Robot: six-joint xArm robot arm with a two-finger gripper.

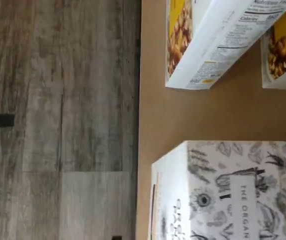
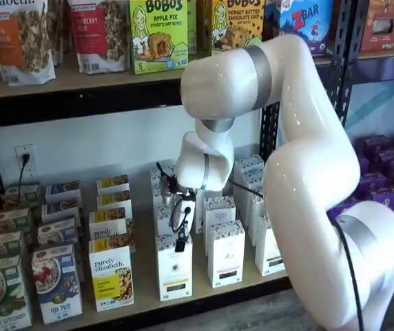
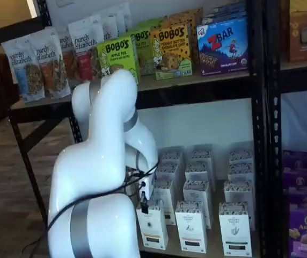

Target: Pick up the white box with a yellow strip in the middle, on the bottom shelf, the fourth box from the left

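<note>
The white box (image 2: 174, 269) stands at the front of the bottom shelf (image 2: 144, 284), with a speckled top, a small dark emblem and a pale-yellow strip low on its face. It also shows in a shelf view (image 3: 152, 224). My gripper (image 2: 181, 238) hangs just above the box's top, and its black fingers are seen side-on with a cable beside them. The gripper (image 3: 144, 204) shows the same way from the other side, and no gap can be made out. In the wrist view the box's speckled top (image 1: 223, 192) stands on the tan board (image 1: 155, 115).
Alike white cartons with a black strip (image 2: 226, 254) stand to the right and behind. "purely elizabeth" boxes (image 2: 111, 276) stand to the left and show in the wrist view (image 1: 208, 40). The upper shelf (image 2: 80, 83) holds snack bags. Grey wood floor (image 1: 58, 120) lies beyond the board's edge.
</note>
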